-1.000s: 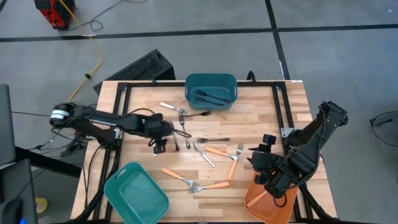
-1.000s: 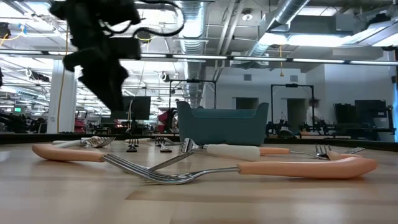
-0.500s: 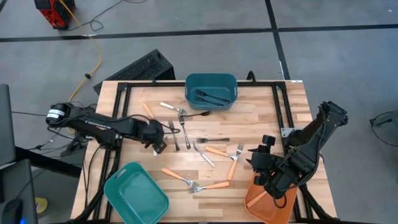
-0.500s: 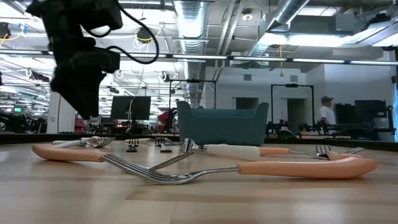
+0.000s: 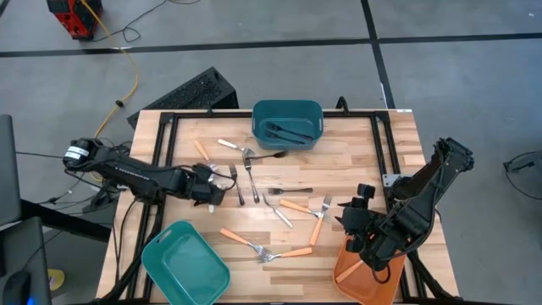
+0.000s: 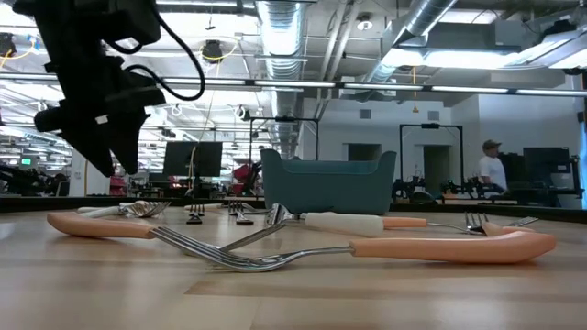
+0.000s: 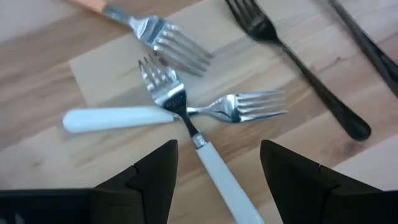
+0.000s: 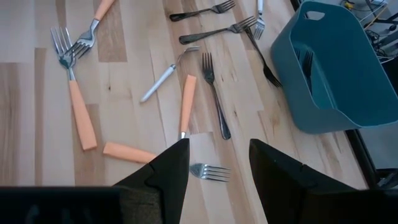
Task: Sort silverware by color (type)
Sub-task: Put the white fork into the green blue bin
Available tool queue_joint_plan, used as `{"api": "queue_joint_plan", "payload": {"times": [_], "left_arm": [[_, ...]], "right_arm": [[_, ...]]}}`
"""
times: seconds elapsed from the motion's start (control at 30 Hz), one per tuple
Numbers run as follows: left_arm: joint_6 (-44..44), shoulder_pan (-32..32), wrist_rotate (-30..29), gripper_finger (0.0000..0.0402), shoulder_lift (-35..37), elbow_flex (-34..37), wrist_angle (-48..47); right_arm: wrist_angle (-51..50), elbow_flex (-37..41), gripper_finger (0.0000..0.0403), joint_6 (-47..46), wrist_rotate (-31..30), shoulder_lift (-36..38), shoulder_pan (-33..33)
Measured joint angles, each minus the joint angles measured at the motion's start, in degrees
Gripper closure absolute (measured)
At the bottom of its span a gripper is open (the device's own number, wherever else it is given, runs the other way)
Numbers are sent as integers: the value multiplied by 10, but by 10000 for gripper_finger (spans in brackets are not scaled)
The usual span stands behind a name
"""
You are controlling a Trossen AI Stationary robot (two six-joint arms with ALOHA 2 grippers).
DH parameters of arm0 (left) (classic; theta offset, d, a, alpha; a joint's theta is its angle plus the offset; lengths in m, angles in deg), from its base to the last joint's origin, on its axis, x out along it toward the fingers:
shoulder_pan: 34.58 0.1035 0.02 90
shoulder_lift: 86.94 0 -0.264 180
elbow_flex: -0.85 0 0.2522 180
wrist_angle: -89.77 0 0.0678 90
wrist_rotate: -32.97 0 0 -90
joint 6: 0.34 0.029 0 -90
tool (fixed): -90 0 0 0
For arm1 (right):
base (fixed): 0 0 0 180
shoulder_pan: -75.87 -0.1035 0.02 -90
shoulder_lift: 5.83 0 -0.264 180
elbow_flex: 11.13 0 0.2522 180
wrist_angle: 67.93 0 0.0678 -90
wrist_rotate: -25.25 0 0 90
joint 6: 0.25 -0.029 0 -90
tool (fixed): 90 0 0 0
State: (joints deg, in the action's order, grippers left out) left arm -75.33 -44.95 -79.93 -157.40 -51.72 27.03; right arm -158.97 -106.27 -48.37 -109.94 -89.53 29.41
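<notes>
Silverware lies scattered over the wooden table: orange-handled forks (image 5: 296, 206), dark forks (image 5: 239, 185) and white-handled forks (image 5: 229, 144). My left gripper (image 5: 214, 190) hangs open above the table's left half, touching nothing. In its wrist view two crossed white-handled forks (image 7: 180, 112) lie below the open fingers, with an orange-handled fork (image 7: 165, 37) and dark forks (image 7: 298, 68) beside them. My right gripper (image 5: 352, 222) waits open and raised at the near right; its wrist view looks over orange-handled forks (image 8: 81, 115) and dark forks (image 8: 214, 106).
A dark teal bin (image 5: 288, 110) holding dark forks stands at the far edge. A light teal bin (image 5: 185, 264) sits at the near left corner. An orange bin (image 5: 364, 275) sits at the near right under my right arm. A person (image 6: 492, 165) walks in the room behind.
My left gripper has drifted toward the table's left edge and a little down, rolling about its own pointing line while staying open. No silverware has moved.
</notes>
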Motion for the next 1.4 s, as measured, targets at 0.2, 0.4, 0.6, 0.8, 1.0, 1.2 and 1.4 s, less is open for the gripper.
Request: {"api": "queue_joint_plan", "payload": {"times": [0.2,0.4,0.6,0.8,1.0,1.2,1.4], "left_arm": [[-38,-27,-27,187,0,18,8],[-40,-28,-41,187,0,18,15],[-40,-33,-49,187,-16,18,36],[-42,-47,-40,187,-71,18,52],[-51,-50,-35,187,-103,18,63],[-50,-50,-15,188,-134,18,63],[-41,-51,-15,225,-161,15,82]], "right_arm": [[0,0,210,0,0,0,0],[4,0,210,0,0,0,0],[6,0,210,0,0,0,0],[8,0,210,0,1,0,0],[13,0,210,0,1,0,0],[14,0,210,1,1,0,0],[17,0,210,1,2,0,0]]}}
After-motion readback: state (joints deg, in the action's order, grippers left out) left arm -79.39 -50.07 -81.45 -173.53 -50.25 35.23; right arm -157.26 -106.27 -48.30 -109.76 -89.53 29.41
